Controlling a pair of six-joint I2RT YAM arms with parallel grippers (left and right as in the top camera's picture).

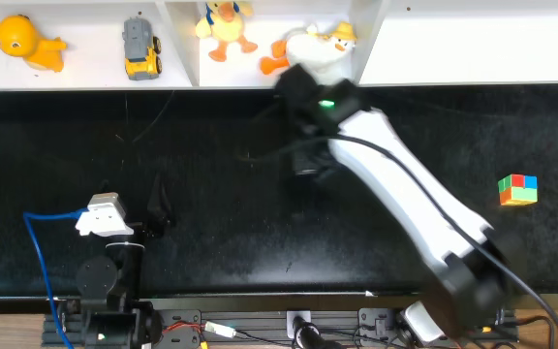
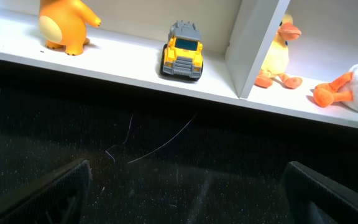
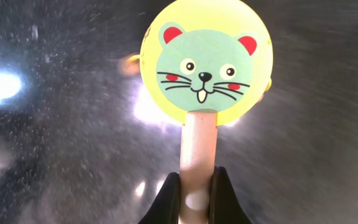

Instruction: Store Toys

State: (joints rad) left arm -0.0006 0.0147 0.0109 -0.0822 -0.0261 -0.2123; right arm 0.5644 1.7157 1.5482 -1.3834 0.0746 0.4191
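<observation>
Clenched on a wooden handle, the right pincer grips a yellow rattle with a green mouse face. From above, that arm reaches toward 12 o'clock of the bench. At 8 o'clock the left pincer gapes wide, holding nothing. On the shelf, one compartment holds an orange figure and a truck, and the next holds two plush ducks. A colour cube sits at 3 o'clock.

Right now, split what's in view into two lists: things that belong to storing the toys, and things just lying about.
Belongs to the job:
- face rattle, held in the right pincer
- colour cube on the black table
- shelf holding the orange figure, toy truck, yellow plush duck and white plush duck

Just lying about:
- blue cable by the left arm's base
- wiring along the table's front edge
</observation>
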